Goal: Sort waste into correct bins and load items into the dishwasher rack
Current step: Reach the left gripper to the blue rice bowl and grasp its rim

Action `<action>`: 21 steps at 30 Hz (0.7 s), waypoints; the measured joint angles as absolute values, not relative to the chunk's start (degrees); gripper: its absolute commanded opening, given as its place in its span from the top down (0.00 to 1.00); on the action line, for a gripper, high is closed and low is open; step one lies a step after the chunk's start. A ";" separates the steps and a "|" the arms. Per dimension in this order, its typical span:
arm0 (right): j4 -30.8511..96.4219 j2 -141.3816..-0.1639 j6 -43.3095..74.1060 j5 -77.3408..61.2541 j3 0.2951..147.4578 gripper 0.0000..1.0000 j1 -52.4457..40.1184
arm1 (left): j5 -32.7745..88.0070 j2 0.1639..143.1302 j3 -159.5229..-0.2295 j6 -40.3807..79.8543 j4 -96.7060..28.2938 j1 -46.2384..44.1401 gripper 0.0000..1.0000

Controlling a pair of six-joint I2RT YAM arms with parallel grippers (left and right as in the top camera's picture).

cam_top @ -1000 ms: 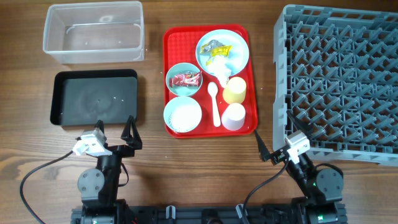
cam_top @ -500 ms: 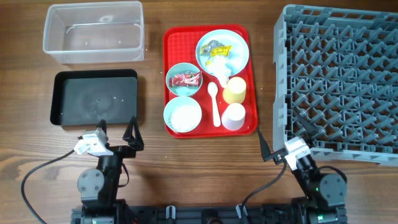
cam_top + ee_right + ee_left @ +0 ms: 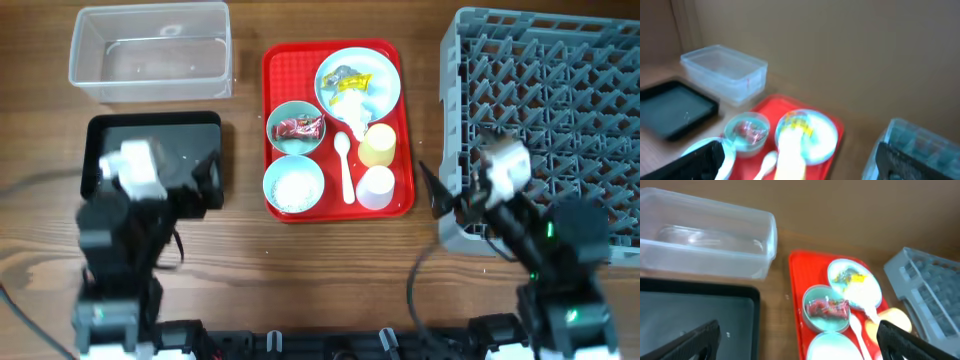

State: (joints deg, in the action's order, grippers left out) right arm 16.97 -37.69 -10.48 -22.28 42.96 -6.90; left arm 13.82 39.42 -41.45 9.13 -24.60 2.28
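Observation:
On the red tray, a light blue plate (image 3: 375, 85) holds a yellow wrapper (image 3: 350, 80) and white tissue (image 3: 355, 108). A pale green bowl (image 3: 296, 127) holds a red wrapper (image 3: 827, 309). A light blue bowl (image 3: 294, 185) holds rice. A white spoon (image 3: 345, 165), a yellow cup (image 3: 377, 143) and a white cup (image 3: 376, 187) lie beside them. The clear tub (image 3: 150, 50) and black tray (image 3: 150, 128) are at the left, the grey rack (image 3: 560, 90) at the right. My left gripper (image 3: 200, 188) (image 3: 800, 350) hangs open over the black tray's right side. My right gripper (image 3: 440, 198) (image 3: 800, 165) is open and empty near the rack's front left corner.
The flat red serving tray (image 3: 275, 100) sits between the bins and the rack. The left arm's body covers the black tray's front part. Bare wooden table runs along the front edge. The right wrist view is blurred.
Both arms have lifted and moved away from the table's front edge, the left over the black tray, the right up beside the rack. Nothing on the table moved.

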 measured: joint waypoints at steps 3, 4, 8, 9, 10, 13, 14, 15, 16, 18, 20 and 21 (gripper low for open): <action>25.32 -49.47 -9.76 -23.83 55.09 0.00 -6.90 | 15.51 53.36 -56.45 7.27 -33.85 0.95 0.00; 26.17 -52.10 -9.61 -24.77 57.43 0.00 -6.92 | 15.86 58.43 -62.11 6.26 -38.70 -0.30 0.00; 25.69 -59.42 -8.27 -26.96 59.66 0.00 -6.92 | 16.58 74.06 -77.49 3.66 -48.53 -6.24 0.00; 26.02 -60.82 -7.18 -27.03 59.68 0.00 -6.92 | 16.64 79.77 -82.04 3.42 -50.04 -9.02 0.00; 26.81 -62.08 -5.69 -27.18 59.68 0.00 -6.92 | 16.67 82.13 -83.22 3.22 -50.19 -10.15 0.00; 28.49 -64.55 -2.55 -27.42 59.66 0.00 -6.90 | 17.15 86.78 -83.66 3.31 -50.61 -13.10 0.00; 28.51 -64.71 -2.11 -27.40 59.66 0.00 -6.90 | 17.39 88.33 -83.68 3.46 -51.62 -14.13 0.00; 28.51 -64.71 -1.56 -26.89 59.66 0.00 -6.83 | 17.82 89.69 -83.72 3.73 -52.99 -14.98 0.00; 28.69 -64.71 -1.06 -25.63 59.66 0.00 -6.26 | 18.37 90.89 -83.72 4.12 -53.63 -15.68 0.00; 29.50 -64.71 1.06 -23.94 59.66 0.00 -3.01 | 19.03 92.75 -83.77 4.64 -54.02 -17.39 0.00; 30.63 -64.71 2.48 -23.11 59.66 0.00 1.58 | 17.91 94.17 -83.90 4.89 -55.77 -20.36 0.03; 31.35 -64.71 2.96 -22.81 59.66 0.00 3.64 | 16.36 95.07 -83.94 5.15 -57.19 -22.39 0.10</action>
State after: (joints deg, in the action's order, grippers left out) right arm 31.35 -64.71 2.96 -22.81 59.66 3.64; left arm 16.36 95.07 -83.94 5.15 -57.19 -22.39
